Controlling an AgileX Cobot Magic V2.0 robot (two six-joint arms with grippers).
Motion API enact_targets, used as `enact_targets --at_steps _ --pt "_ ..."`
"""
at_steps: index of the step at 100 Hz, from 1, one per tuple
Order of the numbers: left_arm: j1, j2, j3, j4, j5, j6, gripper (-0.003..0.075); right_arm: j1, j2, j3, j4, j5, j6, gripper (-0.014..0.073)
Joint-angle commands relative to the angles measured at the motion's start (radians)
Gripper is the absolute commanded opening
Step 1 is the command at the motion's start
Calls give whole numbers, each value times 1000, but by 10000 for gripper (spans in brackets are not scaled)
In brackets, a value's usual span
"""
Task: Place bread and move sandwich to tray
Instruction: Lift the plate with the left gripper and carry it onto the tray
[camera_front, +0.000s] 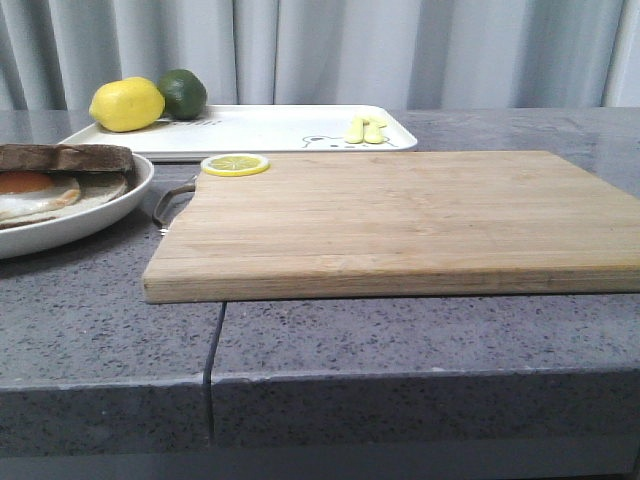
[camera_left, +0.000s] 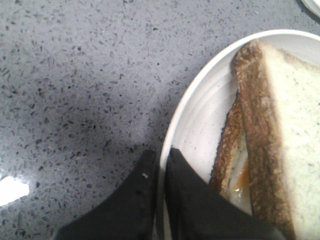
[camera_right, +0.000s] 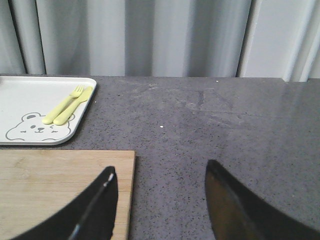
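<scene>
The left hand (camera_left: 160, 165) pinches the rigid plate (camera_left: 200, 100) rim near the table's left edge; the soft sandwich (camera_left: 270, 125) may slide, while the right hand (camera_right: 160, 200) is released.

a: room on the tray (camera_front: 250, 130)?
b: its middle is bare; lemon (camera_front: 127, 104) and lime (camera_front: 183, 93) block the far left, cutlery (camera_front: 365, 129) the right.
a: between?
b: the cutting board (camera_front: 400, 215), lemon slice (camera_front: 235, 164) at its far-left corner.

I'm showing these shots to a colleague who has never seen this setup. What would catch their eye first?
Probably the big wooden cutting board filling the middle of the grey counter, a lemon slice on its far left corner. At left, the sandwich with fried egg sits on a round plate, whose rim the left gripper pinches. Behind lies the tray, carrying a lemon and lime.
</scene>
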Motion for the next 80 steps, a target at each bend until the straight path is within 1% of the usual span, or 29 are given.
enact_targets --at_steps 1,30,49,80 --pt "3 -21 -29 -24 -36 -3 -19 -6 -1 -26 -10 -75 1 405" --pt "3 -23 -29 -123 -55 -3 -19 -6 -1 -26 -10 -75 1 405" --pt "3 -41 -29 -188 -51 20 -19 -6 -1 -26 -10 -75 1 405" --pt "3 -147 -29 -332 -52 108 -19 -6 -1 -26 -10 -76 1 405"
